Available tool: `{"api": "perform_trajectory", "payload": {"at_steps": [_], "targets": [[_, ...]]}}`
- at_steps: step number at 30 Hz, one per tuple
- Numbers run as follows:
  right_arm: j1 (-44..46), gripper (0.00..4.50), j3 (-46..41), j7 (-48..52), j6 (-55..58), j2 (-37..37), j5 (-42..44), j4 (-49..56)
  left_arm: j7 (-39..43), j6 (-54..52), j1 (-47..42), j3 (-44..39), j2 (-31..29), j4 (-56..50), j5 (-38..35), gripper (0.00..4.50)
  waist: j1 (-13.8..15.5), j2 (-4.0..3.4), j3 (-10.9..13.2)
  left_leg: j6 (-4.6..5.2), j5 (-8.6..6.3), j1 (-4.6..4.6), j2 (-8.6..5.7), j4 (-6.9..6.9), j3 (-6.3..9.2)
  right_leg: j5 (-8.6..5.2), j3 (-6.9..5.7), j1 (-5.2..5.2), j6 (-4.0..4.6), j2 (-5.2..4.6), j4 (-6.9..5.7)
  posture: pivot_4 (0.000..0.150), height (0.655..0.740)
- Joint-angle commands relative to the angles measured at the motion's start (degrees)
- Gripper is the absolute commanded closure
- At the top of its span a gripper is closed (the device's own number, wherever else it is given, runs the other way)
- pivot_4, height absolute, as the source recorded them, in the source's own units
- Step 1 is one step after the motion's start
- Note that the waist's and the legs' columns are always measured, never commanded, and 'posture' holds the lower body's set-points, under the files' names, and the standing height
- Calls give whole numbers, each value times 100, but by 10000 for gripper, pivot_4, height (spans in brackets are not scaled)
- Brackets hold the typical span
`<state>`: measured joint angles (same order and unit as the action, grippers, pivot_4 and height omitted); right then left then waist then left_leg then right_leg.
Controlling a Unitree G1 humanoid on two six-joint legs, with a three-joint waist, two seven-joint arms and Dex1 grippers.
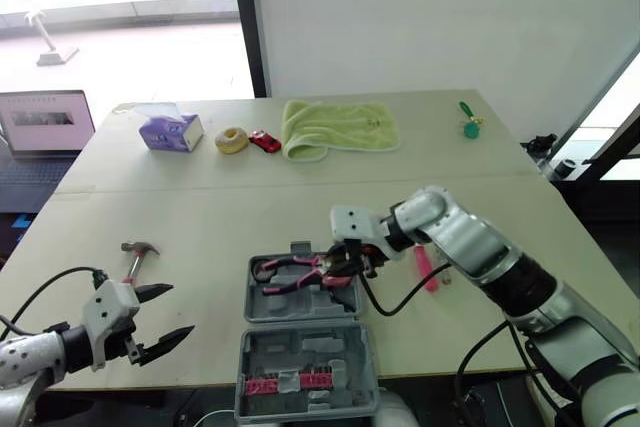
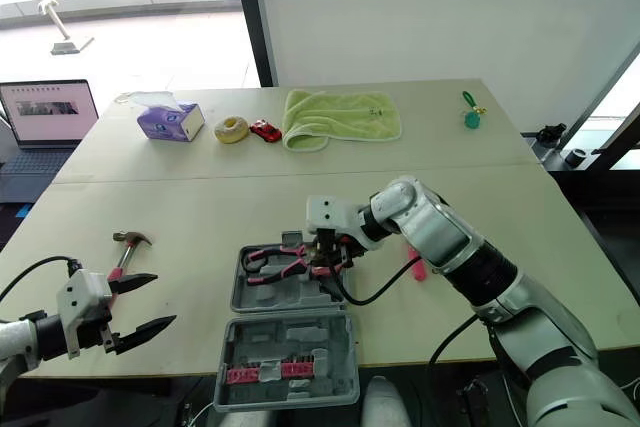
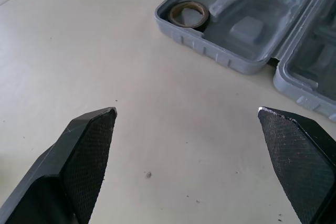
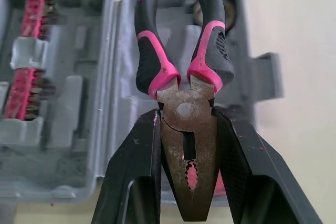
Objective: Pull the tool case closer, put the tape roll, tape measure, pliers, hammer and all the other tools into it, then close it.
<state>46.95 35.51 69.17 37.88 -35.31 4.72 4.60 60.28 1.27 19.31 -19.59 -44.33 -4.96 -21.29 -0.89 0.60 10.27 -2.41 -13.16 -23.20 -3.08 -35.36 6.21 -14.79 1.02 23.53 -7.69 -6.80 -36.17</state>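
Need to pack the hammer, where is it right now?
In the left eye view the hammer lies on the table at the left, just beyond the left tool, left of the case.

The grey plastic tool case (image 1: 349,331) lies open and flat at the near edge of the tabletop, its two halves one behind the other. A row of red-pink bits (image 1: 288,381) sits in the nearer half. A dark tape roll (image 3: 189,13) rests in a corner pocket of the farther half. The pliers (image 4: 186,109), with black-and-pink handles spread apart, are gripped at the head by the right hand (image 1: 343,272) above that half. The hammer (image 1: 138,252) lies on the tabletop, left of the case.
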Motion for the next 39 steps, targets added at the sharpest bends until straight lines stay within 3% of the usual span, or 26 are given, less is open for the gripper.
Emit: {"api": "perform_trajectory", "payload": {"at_steps": [1, 13, 24, 35, 39], "targets": [[11, 35408, 94, -32, -71, 133, -193, -16, -25, -29, 222, -309, -24, -160, -105, 0, -9, 0, 0, 0, 0, 0, 0, 0, 0, 0, 0, 0, 0, 0, 0, 1500, 7400], [-264, 35408, 248, -580, 330, 859, -549, -254, 4, -85, 97, -271, -161, -87, -33, 0, -18, 3, -2, -5, 3, 0, -1, 0, 3, 2, -8, 1, 4, 6, -4, 1500, 7400], [-408, 35408, 343, -530, 688, 874, -556, 169, 128, -70, -225, -88, -218, 117, 55, 0, -31, 1, -3, -5, 3, 2, 0, 0, 3, 3, -8, 1, 4, 9, -7, 1500, 7400], [-275, 35408, 443, -636, 627, 1199, -649, -169, 197, 11, -386, 46, -192, 256, 158, 0, -52, 1, -3, -6, 3, 3, 1, 1, 4, 3, -9, 2, 5, 14, -9, 1500, 7400], [-306, 16753, 307, -780, 522, 1223, -652, -177, 191, 21, -380, 53, -172, 256, 176, 0, -48, 2, -3, -6, 3, 3, 1, 1, 4, 3, -9, 2, 5, 14, -9, 1500, 7400]]}}
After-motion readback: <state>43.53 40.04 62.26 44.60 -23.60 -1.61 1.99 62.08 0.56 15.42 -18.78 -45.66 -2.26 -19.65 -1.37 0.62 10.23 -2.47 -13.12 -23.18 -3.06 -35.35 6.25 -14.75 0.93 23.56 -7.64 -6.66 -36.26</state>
